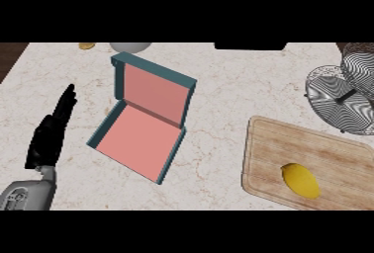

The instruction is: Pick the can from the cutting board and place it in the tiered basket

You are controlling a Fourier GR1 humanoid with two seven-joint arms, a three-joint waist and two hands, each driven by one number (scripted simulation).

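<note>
Here, the pale marbled stone worktop (219, 64) fills nearly the whole head view. On its middle lies an open box with teal walls and a pink inside (142, 133); its lid stands raised at the far side, hinged along the box's rear edge. To the right, a light wooden cutting board with rounded corners (292, 143) lies flat, reaching the view's right and lower edges. Beyond it, at the right edge, stands the tiered basket of black-and-white wire mesh (343, 96), just past the board's far corner.

The left robot hand (50, 136) shows at the view's left, black, its fingers straight and together, pointing away over the worktop, holding nothing; its grey forearm (25, 195) enters from the lower left corner. The right robot hand does not show.

On the cutting board's near part lies a yellow oval object shaped like a lemon (301, 180); nothing shaped like a can shows there. At the far edge sit part of a grey round object (130, 47) and a small yellow-brown scrap (87, 46), both cut off.
</note>
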